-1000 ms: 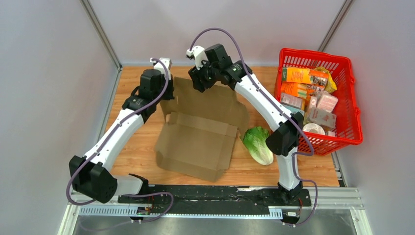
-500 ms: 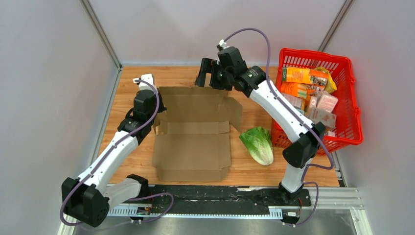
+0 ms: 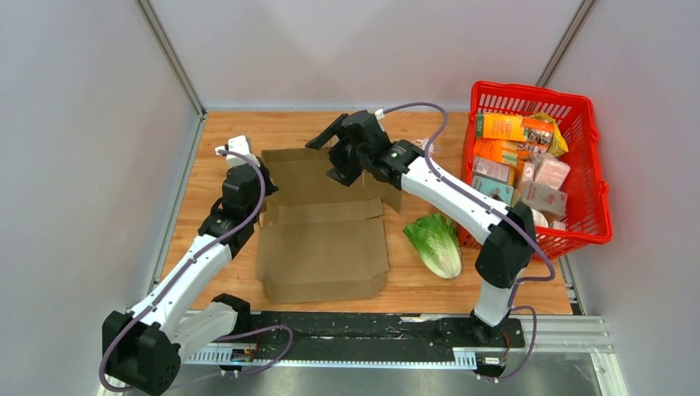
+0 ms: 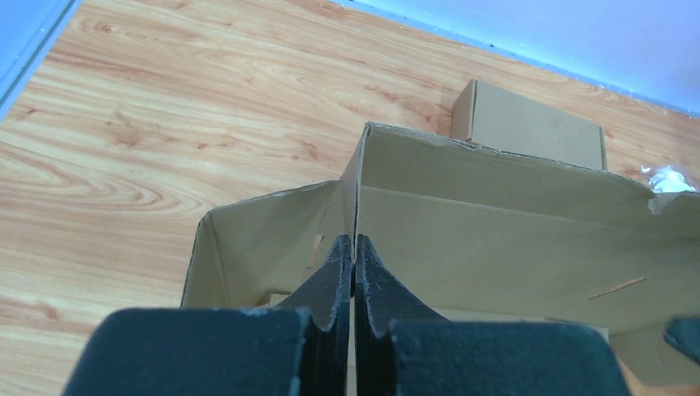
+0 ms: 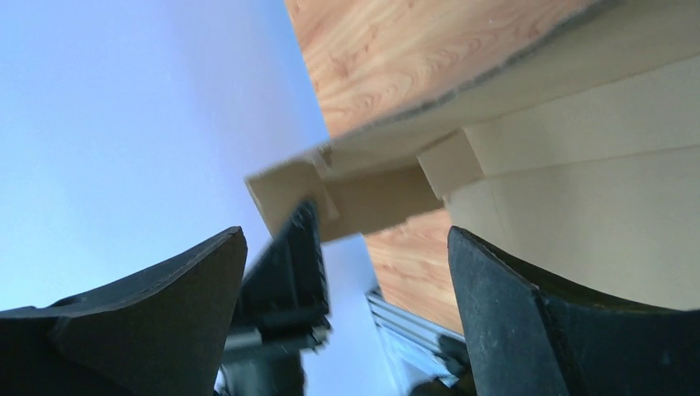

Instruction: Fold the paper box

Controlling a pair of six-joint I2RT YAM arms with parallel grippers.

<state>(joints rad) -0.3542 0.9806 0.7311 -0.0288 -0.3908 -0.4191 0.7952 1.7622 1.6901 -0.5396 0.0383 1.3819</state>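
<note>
Although the rear wall and left corner of the paper box (image 3: 322,239) stand raised, most of the sheet lies flat at the centre of the table (image 3: 437,290), so the fold appears to be at an early stage. By my judgement, the front panel, right side and closing flaps are not yet formed.

The left gripper (image 4: 354,247) sits at the raised corner, fingers pressed together; whether they pinch cardboard I cannot tell. The right gripper (image 5: 347,235) hovers over the rear wall, fingers wide apart, holding nothing.

A lettuce (image 3: 435,243) lies just beside the right edge and may obstruct that side. The red basket (image 3: 532,87) of packets stands further right.
</note>
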